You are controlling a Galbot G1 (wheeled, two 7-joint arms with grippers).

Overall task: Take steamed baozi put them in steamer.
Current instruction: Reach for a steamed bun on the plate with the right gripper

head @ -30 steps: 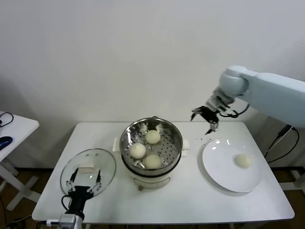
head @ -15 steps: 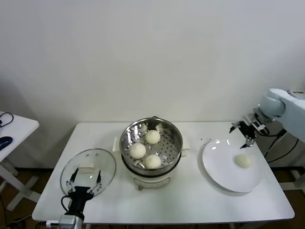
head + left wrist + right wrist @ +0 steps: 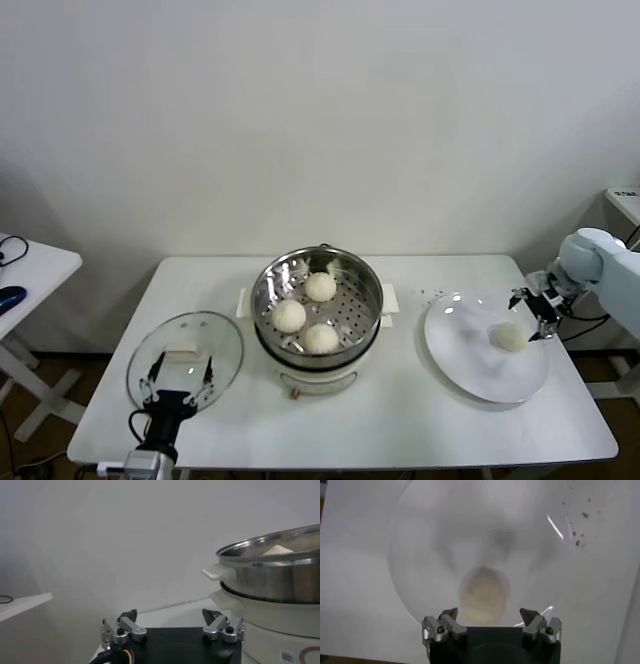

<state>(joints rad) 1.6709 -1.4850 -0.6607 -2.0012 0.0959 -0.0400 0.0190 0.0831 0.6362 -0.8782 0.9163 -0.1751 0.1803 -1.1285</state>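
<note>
Hovering right hand [image 3: 533, 308], fingers spread, empty, above last baozi [image 3: 510, 337] on plate [image 3: 470, 375]; we see three baozi in steamer [image 3: 345, 372]; left hand [image 3: 178, 384] wide open, empty, at table [image 3: 400, 425] edge.

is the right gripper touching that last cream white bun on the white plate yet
Apart. In the right wrist view the open right gripper hangs above the round cream-white bun on the flat white plate, fingertips clear of the dough.

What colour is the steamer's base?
Cream-white base under the steel pot; clearest in the head view.
</note>
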